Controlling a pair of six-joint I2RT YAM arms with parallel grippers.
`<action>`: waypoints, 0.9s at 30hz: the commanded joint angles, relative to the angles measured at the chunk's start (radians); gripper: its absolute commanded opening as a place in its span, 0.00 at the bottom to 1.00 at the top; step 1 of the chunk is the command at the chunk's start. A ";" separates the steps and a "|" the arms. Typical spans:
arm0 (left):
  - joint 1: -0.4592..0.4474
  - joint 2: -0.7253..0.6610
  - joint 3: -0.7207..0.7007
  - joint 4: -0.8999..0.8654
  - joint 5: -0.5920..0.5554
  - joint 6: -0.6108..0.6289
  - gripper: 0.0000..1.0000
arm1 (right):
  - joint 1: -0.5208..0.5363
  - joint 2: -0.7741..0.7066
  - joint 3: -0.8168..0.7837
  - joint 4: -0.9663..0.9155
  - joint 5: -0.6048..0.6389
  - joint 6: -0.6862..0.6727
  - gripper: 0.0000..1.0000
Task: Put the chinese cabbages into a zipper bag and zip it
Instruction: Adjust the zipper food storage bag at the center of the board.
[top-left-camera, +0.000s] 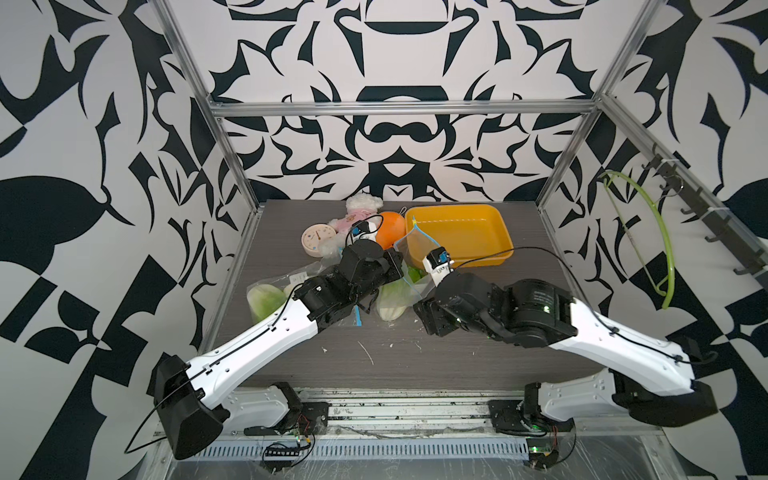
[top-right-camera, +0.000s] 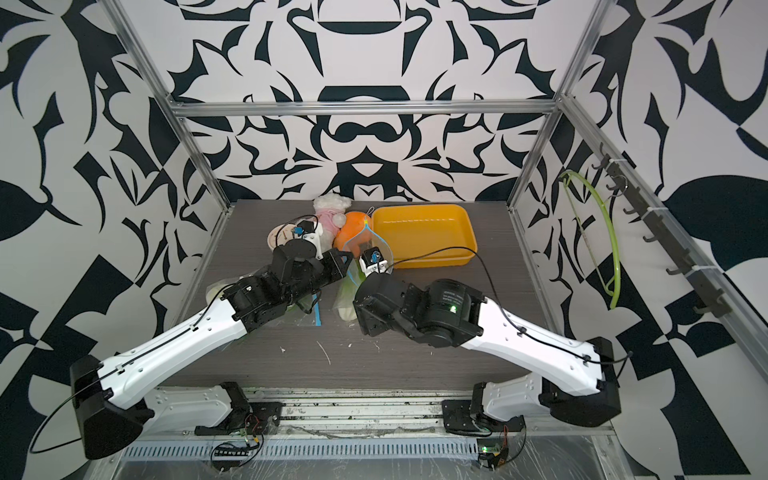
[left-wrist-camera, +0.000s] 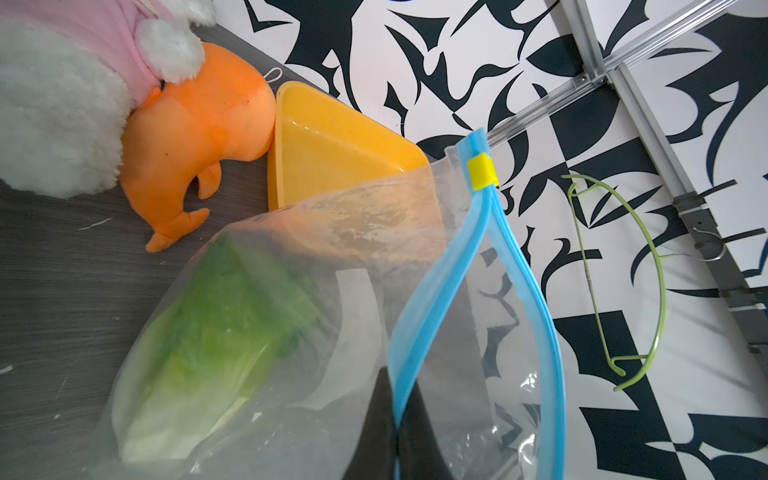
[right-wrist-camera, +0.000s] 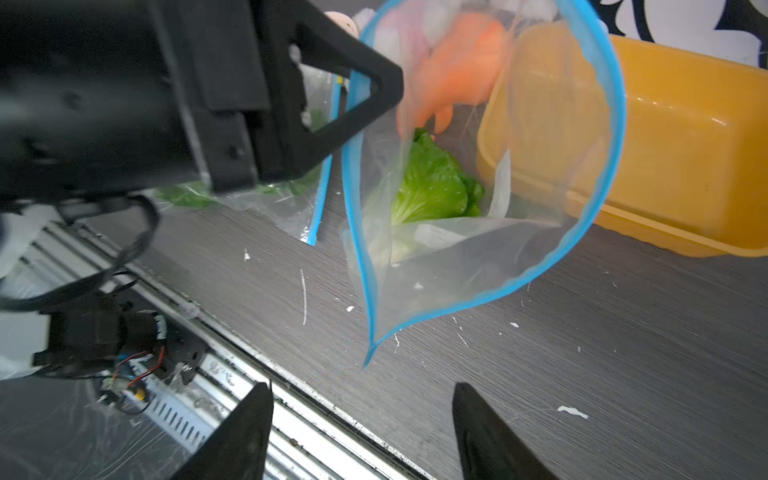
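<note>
Cabbage (right-wrist-camera: 432, 187) in zipper bag (right-wrist-camera: 478, 266) points leaves toward tray (right-wrist-camera: 685, 145); left end effector (left-wrist-camera: 397, 415) grips bag, right end effector (right-wrist-camera: 361, 388) gapes.

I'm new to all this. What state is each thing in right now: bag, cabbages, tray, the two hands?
zipper bag: mouth open, held up by its rim.
yellow slider: at the end of the zip, not yet pulled across.
cabbage in bag: lying inside.
other cabbage: lying outside that bag.
yellow tray: empty.
left hand: shut on the bag's rim.
right hand: open, empty.
</note>
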 joint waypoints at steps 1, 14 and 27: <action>0.006 0.013 0.042 0.030 0.011 -0.004 0.00 | 0.006 0.011 -0.040 0.053 0.091 0.045 0.69; 0.006 0.034 0.067 0.038 0.037 -0.006 0.00 | 0.004 0.049 -0.089 0.165 0.206 0.021 0.37; 0.006 0.033 0.065 0.050 0.045 -0.013 0.00 | -0.003 0.039 -0.093 0.219 0.256 -0.033 0.02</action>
